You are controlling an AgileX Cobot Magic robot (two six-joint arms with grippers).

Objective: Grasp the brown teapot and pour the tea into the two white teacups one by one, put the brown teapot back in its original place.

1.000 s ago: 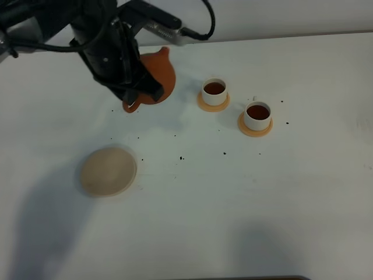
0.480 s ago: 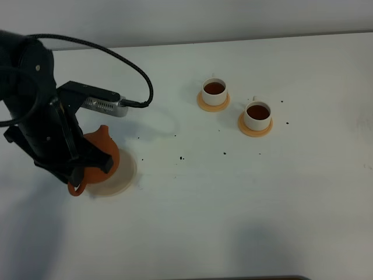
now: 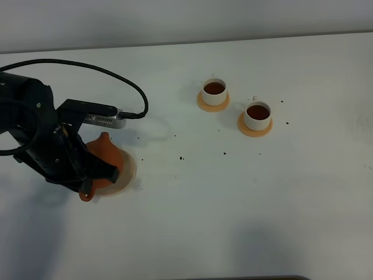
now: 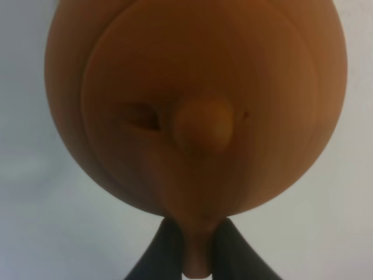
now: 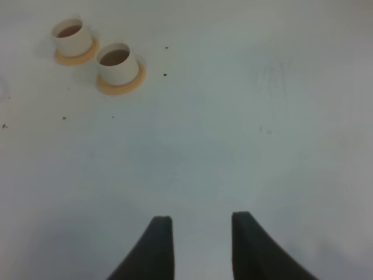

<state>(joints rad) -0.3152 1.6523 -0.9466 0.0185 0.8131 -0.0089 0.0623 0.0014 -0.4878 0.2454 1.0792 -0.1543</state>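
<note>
A: How far along does this look?

B: Both of the two white teacups (image 3: 214,88) (image 3: 257,112) hold dark tea, each on its own saucer in the upper middle of the high view, so I judge the pouring done. What is left is setting the brown teapot (image 3: 105,158) down and letting go.

A: Where is the pot?

B: At the left of the frame, over the cream mat (image 3: 132,166), of which only a sliver shows past the pot's right side. Whether it rests on the mat or hangs just above, I cannot tell. The left end effector (image 4: 196,248) is clamped on the handle, its dark fingers (image 4: 165,248) pressed to either side of it.

A: And the other arm?

B: The right end effector (image 5: 196,242) stands with its fingers apart, holding nothing, over bare table (image 3: 245,204).

A: Any room to withdraw?

B: Plenty. The cups are well apart from the teapot, the table around the mat carries only small dark specks, and no table edge is near it.
</note>
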